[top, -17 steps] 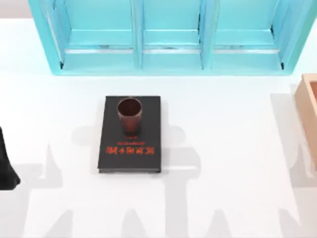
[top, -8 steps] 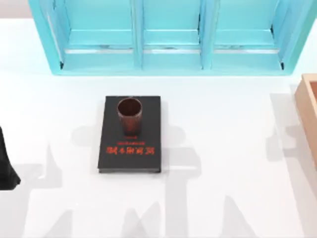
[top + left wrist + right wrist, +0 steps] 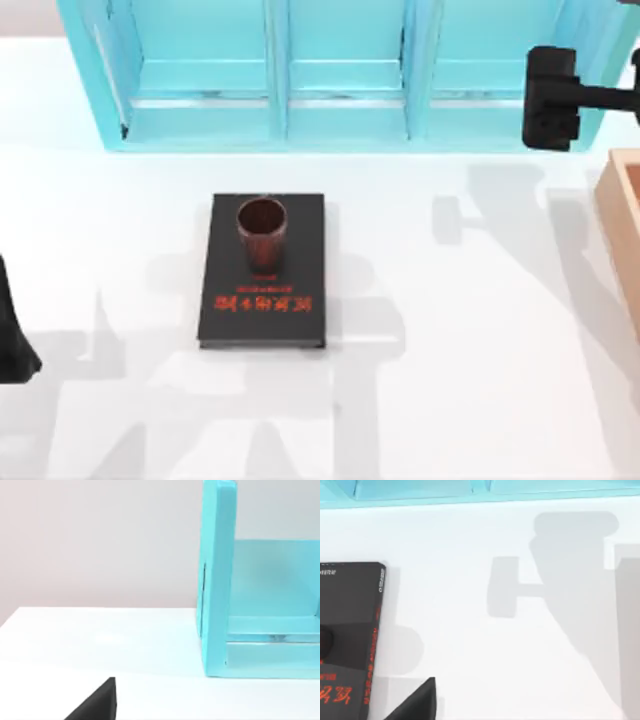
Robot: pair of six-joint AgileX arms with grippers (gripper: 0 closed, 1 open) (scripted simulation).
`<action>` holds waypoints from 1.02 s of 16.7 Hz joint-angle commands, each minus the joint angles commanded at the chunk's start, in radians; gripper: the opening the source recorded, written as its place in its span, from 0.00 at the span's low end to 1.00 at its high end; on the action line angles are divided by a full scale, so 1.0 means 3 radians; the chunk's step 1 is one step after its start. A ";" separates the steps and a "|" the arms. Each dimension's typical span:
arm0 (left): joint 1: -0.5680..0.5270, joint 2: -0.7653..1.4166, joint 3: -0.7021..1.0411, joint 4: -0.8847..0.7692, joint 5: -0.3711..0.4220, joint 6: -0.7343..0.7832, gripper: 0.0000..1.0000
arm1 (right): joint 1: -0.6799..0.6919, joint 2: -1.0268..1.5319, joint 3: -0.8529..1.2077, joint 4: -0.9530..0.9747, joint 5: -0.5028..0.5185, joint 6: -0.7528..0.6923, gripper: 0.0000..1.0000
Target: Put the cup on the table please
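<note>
- The cup (image 3: 262, 232) is a small, dark reddish-brown tumbler with finely ribbed sides and no handle, narrower than the black book (image 3: 264, 300) under it.
- It stands upright on the book's half nearer the turquoise cabinet (image 3: 340, 75), mouth open upward, long axis vertical.
- The book lies flat on the white table (image 3: 450, 330), out in front of the cabinet.
- The right gripper (image 3: 552, 98) hangs over the cabinet's right end, well apart from the cup, touching nothing; whether its fingers are apart cannot be told.
- The left arm (image 3: 12, 335) sits far left of the book.

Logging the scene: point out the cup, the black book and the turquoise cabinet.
cup (image 3: 262, 236): top view, on its ribbed side wall.
black book (image 3: 300, 240): top view, on bare cover right of the cup.
turquoise cabinet (image 3: 345, 122): top view, on its front ledge.
</note>
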 joint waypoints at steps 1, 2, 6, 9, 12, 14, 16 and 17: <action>0.0000 0.0000 0.0000 0.0000 0.0000 0.0000 1.00 | 0.0107 0.0326 0.0334 -0.0203 0.0030 0.0105 1.00; 0.0000 0.0000 0.0000 0.0000 0.0000 0.0000 1.00 | 0.0213 0.0646 0.0671 -0.0400 0.0059 0.0211 1.00; 0.0000 0.0000 0.0000 0.0000 0.0000 0.0000 1.00 | 0.0609 0.1840 0.2011 -0.1128 0.0164 0.0617 1.00; 0.0000 0.0000 0.0000 0.0000 0.0000 0.0000 1.00 | 0.0865 0.2606 0.2946 -0.1585 0.0228 0.0891 1.00; 0.0000 0.0000 0.0000 0.0000 0.0000 0.0000 1.00 | 0.1071 0.3222 0.3741 -0.1947 0.0276 0.1119 1.00; 0.0000 0.0000 0.0000 0.0000 0.0000 0.0000 1.00 | 0.1174 0.3532 0.4152 -0.2129 0.0298 0.1236 1.00; 0.0000 0.0000 0.0000 0.0000 0.0000 0.0000 1.00 | 0.1249 0.3762 0.4460 -0.2263 0.0313 0.1324 1.00; 0.0000 0.0000 0.0000 0.0000 0.0000 0.0000 1.00 | 0.1272 0.3833 0.4554 -0.2304 0.0318 0.1351 1.00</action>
